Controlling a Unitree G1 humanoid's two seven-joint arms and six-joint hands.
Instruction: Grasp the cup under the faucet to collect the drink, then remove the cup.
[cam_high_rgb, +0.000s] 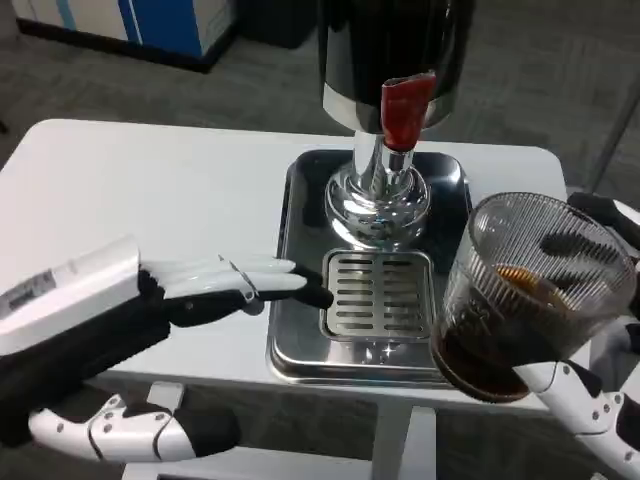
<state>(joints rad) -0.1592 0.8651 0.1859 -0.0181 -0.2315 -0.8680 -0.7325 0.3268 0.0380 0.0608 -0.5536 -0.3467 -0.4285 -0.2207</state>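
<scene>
Grey carpet surrounds your white bench (150, 190), where a rectangular steel drip tray (290, 345) with a slotted grate (378, 293) sits under a chrome-and-black drink dispenser (385, 60) with a red faucet lever (405, 108). Your right robot hand (590, 390) grips the ribbed clear plastic cup (530, 290), tilted, dark liquid in its bottom, held off to the tray's right, away from the faucet. Your left robot hand (225, 290) is released, fingers extended, tips reaching the tray's left edge.
</scene>
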